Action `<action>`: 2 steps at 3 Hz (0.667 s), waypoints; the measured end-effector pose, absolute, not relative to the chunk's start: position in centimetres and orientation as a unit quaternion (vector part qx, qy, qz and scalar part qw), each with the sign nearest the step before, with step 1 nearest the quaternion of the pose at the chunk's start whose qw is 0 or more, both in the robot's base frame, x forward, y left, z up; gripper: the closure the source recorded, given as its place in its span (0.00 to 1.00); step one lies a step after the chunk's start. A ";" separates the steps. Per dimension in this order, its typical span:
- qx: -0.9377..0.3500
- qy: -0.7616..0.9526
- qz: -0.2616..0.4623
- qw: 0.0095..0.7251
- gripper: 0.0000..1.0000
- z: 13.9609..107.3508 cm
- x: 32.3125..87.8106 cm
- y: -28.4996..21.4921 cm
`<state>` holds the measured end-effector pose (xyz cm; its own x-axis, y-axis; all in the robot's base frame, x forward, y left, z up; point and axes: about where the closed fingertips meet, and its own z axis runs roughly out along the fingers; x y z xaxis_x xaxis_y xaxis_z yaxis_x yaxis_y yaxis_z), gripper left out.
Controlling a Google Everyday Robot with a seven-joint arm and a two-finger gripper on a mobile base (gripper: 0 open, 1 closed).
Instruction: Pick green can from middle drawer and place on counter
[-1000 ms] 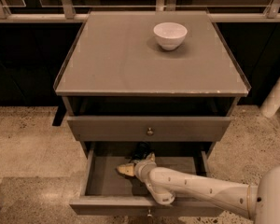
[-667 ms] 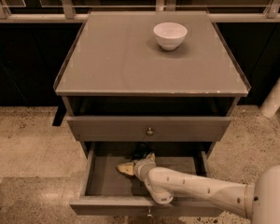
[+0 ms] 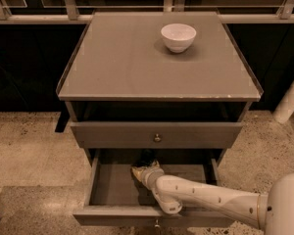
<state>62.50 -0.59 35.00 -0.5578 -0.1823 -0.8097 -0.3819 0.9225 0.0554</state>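
Note:
The middle drawer (image 3: 108, 185) is pulled open below the closed upper drawer (image 3: 112, 135). My white arm reaches into it from the lower right. My gripper (image 3: 143, 168) is inside the drawer near its back, left of centre. A small dark shape (image 3: 146, 156) sits right at the gripper's far end, partly under the upper drawer's front. It may be the green can, but I cannot tell. The counter (image 3: 122, 62) above is flat and grey-brown.
A white bowl (image 3: 178, 36) stands on the counter at the back right. The upper drawer has a small round knob (image 3: 157, 138). A railing runs behind the cabinet. A white post (image 3: 290, 102) stands at the right. Speckled floor surrounds the cabinet.

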 end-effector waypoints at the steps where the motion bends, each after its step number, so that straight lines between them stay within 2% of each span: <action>1: -0.161 0.875 0.113 0.442 0.65 35.0 62.5 -0.6; 2: -0.161 0.875 0.113 0.442 0.88 35.0 62.5 -0.6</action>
<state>62.50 -0.59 35.00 -0.5578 -0.1823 -0.8097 -0.3820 0.9225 0.0554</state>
